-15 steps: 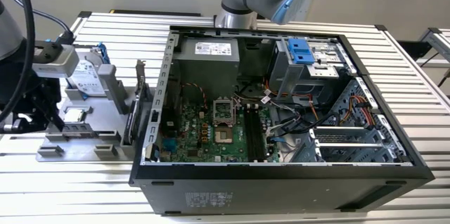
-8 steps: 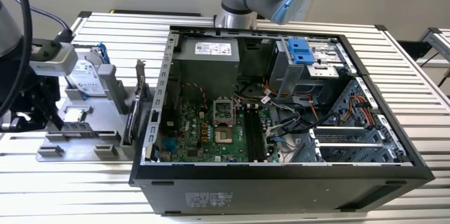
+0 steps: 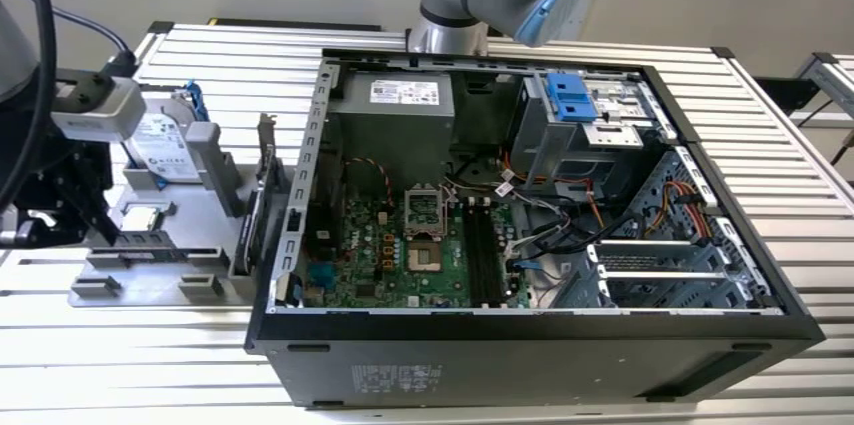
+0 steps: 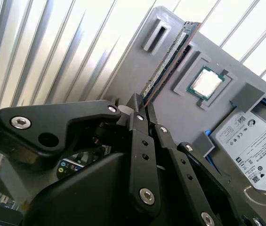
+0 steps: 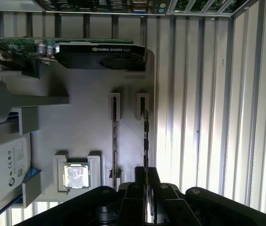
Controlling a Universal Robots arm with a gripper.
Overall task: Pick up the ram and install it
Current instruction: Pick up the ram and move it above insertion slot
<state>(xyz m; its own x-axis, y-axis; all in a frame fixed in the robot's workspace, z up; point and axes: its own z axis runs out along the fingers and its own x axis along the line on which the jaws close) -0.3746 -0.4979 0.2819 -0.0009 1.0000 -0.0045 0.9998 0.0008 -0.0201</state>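
Note:
The ram (image 5: 145,136) is a thin dark stick seen edge-on, held on edge above the grey parts tray (image 5: 85,127). In the second wrist view the ram (image 4: 170,56) runs from its free end above the tray down to my fingers. My gripper (image 5: 145,175) sits at the stick's near end with one black finger on each side, shut on it; in the second wrist view the gripper (image 4: 142,104) pinches that same end. In the exterior view my wrist (image 3: 80,145) hangs over the tray at the exterior view's left, away from the open computer case (image 3: 534,345).
The tray also holds a silver CPU chip (image 5: 76,175), a hard drive (image 4: 250,141) and an upright graphics card (image 5: 100,52). A second thin strip (image 5: 115,141) stands in the neighbouring slot. In the case, the motherboard's long memory slots (image 3: 487,255) lie beside the CPU socket (image 3: 423,207). Ribbed metal table (image 3: 747,145) all around.

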